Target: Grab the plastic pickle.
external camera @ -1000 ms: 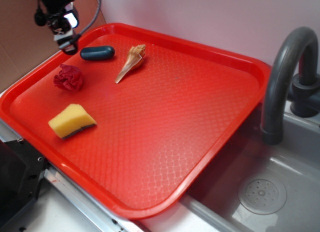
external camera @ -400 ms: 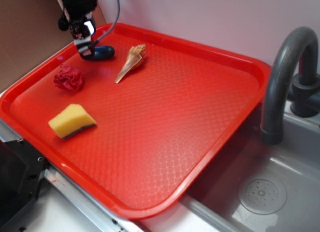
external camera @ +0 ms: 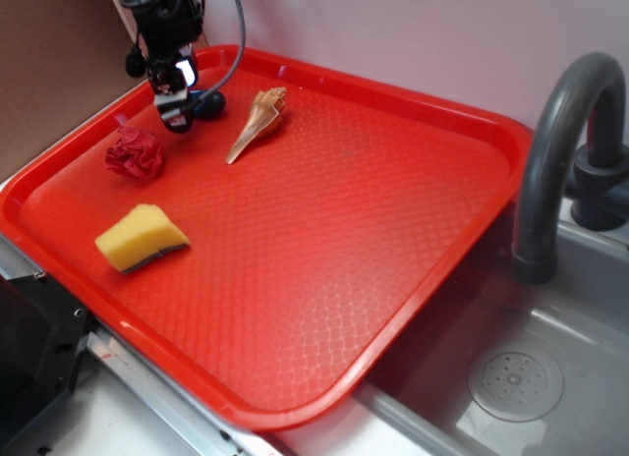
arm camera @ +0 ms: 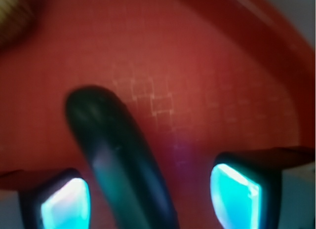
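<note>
The pincer (external camera: 177, 120) hangs low over the far left corner of the red tray (external camera: 413, 309), right on top of the pickle (external camera: 209, 103), so from the room side only the pickle's right end peeks out past the black arm. From the wrist view the pickle (arm camera: 118, 165) lies flat on the tray (arm camera: 222, 66), a dark glossy capsule running from the upper left down between the two fingers. The left finger (arm camera: 64, 202) sits just beside it, the right finger (arm camera: 234, 194) stands well off with bare tray between, so the pincer (arm camera: 148, 197) is spread wide and holds nothing. Whether the left finger actually touches the pickle I cannot tell, the view is too blurred.

Just right of the pickle lies a tan shell (external camera: 257, 122), its point aimed toward the near side. A crumpled red paper ball (external camera: 135, 152) sits just in front of the pincer, and nearer still a yellow sponge (external camera: 142, 237) rests by the tray's left rim. The tray partly covers a grey sink (external camera: 531, 377) with a dark tap (external camera: 560, 142) on the right
</note>
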`<state>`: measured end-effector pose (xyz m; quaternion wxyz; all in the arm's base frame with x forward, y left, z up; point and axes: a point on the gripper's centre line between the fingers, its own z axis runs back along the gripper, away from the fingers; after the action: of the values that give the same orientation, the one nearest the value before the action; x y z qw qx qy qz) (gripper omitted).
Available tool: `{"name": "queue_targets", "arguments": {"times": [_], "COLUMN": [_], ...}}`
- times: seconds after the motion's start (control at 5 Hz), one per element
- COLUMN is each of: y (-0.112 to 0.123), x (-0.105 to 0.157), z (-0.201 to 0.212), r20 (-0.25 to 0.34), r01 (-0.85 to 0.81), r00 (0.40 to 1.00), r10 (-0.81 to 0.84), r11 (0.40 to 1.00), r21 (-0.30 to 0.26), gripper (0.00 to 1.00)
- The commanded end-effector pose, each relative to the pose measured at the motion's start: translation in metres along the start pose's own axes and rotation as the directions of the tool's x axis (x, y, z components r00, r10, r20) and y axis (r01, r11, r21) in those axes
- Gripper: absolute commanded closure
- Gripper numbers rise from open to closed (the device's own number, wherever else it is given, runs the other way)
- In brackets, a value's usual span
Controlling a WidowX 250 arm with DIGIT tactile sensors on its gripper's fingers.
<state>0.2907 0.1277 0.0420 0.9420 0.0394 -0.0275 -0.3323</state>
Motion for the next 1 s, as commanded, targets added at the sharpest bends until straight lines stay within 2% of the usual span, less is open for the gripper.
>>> {"name": "queue_targets", "arguments": {"times": [0.0,0.2,0.4,0.6,0.8], "y": [-0.007,-0.012,-0.014,-0.015,-0.025], "x": [0.004,0.004,0.003,-0.007,-0.04], "z": [-0.012,-0.007,-0.006,0.023,0.074], "r20": [-0.016,0.011,-0.006,-0.027,0.083], "r01": [0.059,0.087,0.071,-0.077,-0.337], "r00": [0.998,0.996,0.997,0.996,0.941], "r10": [-0.059,-0.088,-0.071,0.081,0.327], "r11": [0.998,0.996,0.997,0.988,0.904], "r21": [0.018,0.033,0.041,0.133,0.264], "gripper": [0.36,1.0,1.0,1.0,1.0]}}
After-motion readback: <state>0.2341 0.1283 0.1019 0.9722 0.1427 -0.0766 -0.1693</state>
